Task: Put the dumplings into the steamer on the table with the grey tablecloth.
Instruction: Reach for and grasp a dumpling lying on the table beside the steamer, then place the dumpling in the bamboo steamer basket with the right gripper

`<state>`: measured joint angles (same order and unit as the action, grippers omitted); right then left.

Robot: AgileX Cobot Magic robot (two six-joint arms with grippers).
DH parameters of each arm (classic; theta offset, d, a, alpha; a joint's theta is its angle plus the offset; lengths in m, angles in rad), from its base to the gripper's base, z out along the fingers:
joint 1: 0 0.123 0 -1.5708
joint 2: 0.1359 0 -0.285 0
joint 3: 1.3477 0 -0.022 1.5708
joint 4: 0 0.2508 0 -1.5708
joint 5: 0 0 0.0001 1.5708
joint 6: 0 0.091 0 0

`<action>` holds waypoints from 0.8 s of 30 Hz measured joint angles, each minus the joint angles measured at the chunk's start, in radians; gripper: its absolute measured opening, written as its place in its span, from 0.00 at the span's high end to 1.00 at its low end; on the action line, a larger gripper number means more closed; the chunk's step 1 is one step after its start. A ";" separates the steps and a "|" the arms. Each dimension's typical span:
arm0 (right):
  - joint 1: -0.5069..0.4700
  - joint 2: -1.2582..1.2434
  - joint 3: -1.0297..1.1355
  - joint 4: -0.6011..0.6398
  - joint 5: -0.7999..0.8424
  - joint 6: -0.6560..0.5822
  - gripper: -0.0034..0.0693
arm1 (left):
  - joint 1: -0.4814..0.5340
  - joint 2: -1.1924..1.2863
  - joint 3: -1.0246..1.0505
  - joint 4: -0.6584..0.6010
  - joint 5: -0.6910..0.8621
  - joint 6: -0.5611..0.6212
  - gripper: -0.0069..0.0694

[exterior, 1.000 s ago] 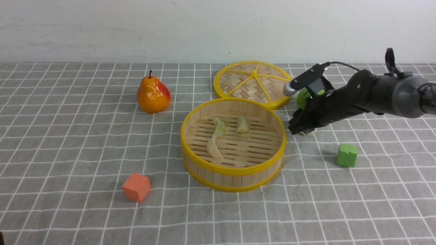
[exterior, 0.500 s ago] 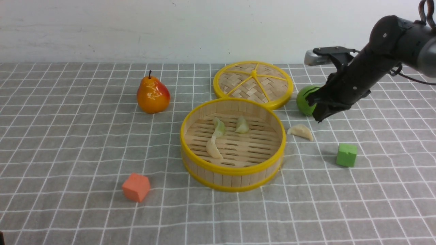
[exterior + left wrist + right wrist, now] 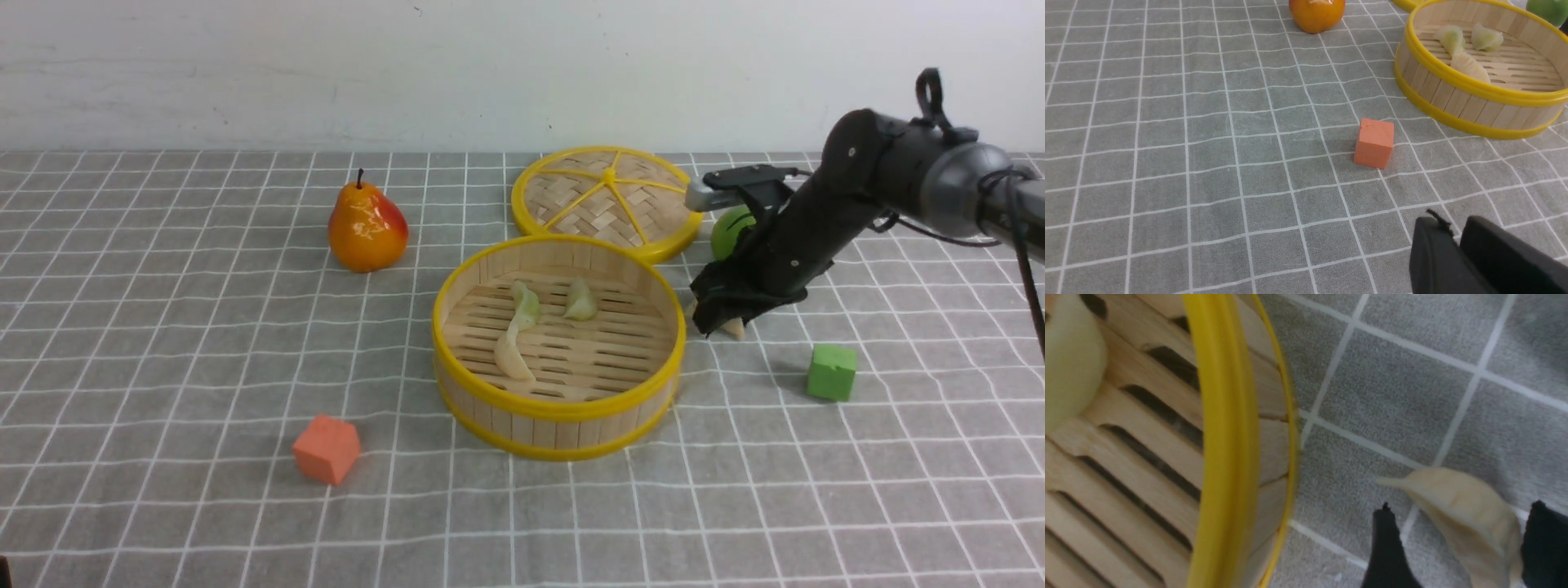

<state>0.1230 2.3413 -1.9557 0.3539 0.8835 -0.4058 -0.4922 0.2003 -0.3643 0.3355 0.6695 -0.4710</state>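
the grey tablecloth (image 3: 163, 367) is the widest worry: it lies wrinkled under the right gripper (image 3: 717, 325), and fingertips driven too low could snag a fold and drag the fabric, shifting everything on it. the steamer (image 3: 558, 408) stands just to the left of that gripper, its yellow rim higher than the fingertips, so a sideways carry without enough lift would likely knock the wall and push the basket. the woven lid (image 3: 608, 196) lies beyond the gripper and further left, and the green ball (image 3: 729, 233) sits just behind the arm; a wide swing could nudge the ball and set it rolling. the green cube (image 3: 832, 371) rests near the gripper's right, nearer the robot, apart from it and probably safe. three dumplings (image 3: 526, 306) already lie on the slats to the gripper's left; dropping another from too high might bounce it against them. the last dumpling (image 3: 1457, 510) lies on the cloth between the gripper's spread jaws, which grip nothing yet. it looks glossy and tapered, and it sits skewed between the fingers (image 3: 1388, 547), so a close could catch only a thin end and squirt it out or pinch cloth with it. the left gripper (image 3: 1457, 245) hangs far to the left with its jaws slightly open, empty.
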 joint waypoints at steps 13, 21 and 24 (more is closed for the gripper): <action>-0.003 -0.147 -0.060 0.090 0.191 0.070 0.71 | 0.000 0.000 0.000 0.000 0.000 0.000 0.78; 0.152 -0.213 -0.059 0.220 0.234 0.093 0.71 | 0.000 0.000 0.000 0.000 -0.002 0.000 0.77; 0.233 -0.193 -0.037 0.142 0.204 0.141 0.71 | 0.000 0.000 0.000 0.000 -0.021 0.000 0.76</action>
<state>0.3560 2.1483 -1.9930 0.4961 1.0877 -0.2652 -0.4922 0.2003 -0.3643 0.3359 0.6487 -0.4710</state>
